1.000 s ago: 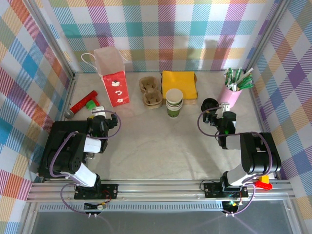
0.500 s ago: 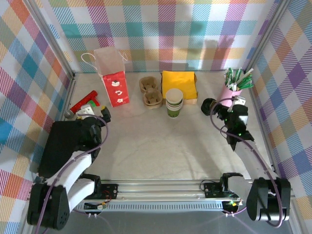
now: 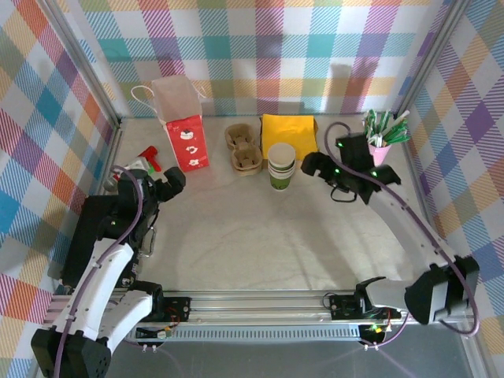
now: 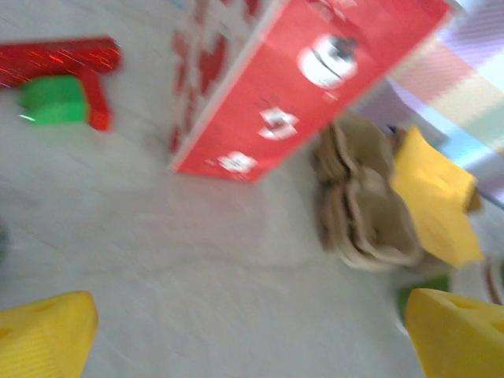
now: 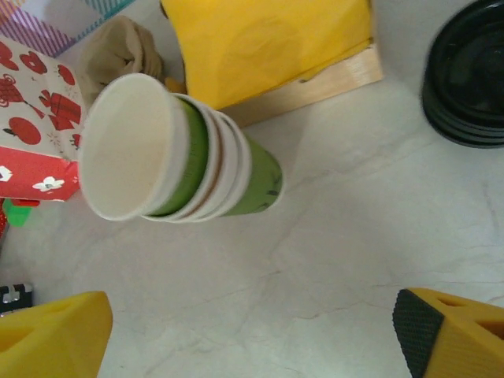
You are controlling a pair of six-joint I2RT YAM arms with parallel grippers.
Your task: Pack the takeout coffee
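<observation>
Table (image 3: 252, 236): is carrying every item listed below; both arms are reaching over it from the near edge.
Red-and-green item (image 3: 146, 160) (image 4: 63, 59): is lying flat near the left wall, left of the bag; what it is cannot be told.
Left gripper (image 3: 165, 183) (image 4: 248, 339): is hovering high over the left part of the table, in front of the bag. Its yellow fingertips (image 4: 43, 335) are standing spread wide, with bare table between them. The wrist view is blurring.
Bag (image 3: 183, 130) (image 4: 299, 79): red and white paper, with handles, is standing upright at the back left.
Trays (image 3: 242, 148) (image 4: 366, 209): two brown pulp carriers are lying just right of the bag.
Napkins (image 3: 289, 135) (image 4: 433, 193) (image 5: 268, 43): a yellow stack is resting on a wooden base at the back, right of the trays.
Cup stack (image 3: 281, 165) (image 5: 173, 150): lidless white-and-green cups are standing nested and upright in front of the napkins.
Right gripper (image 3: 327, 179) (image 5: 252, 339): is hovering just right of the cup stack. Its fingers are standing spread wide, pinching nothing.
Lids (image 5: 468, 75): black, are lying stacked on the table, right of the cup stack, near the corner of the napkin base.
Pink cup (image 3: 379, 153): is standing at the back right, holding green-and-white sticks (image 3: 383, 127), partly behind the right arm.
Coffee: its position cannot be told.
</observation>
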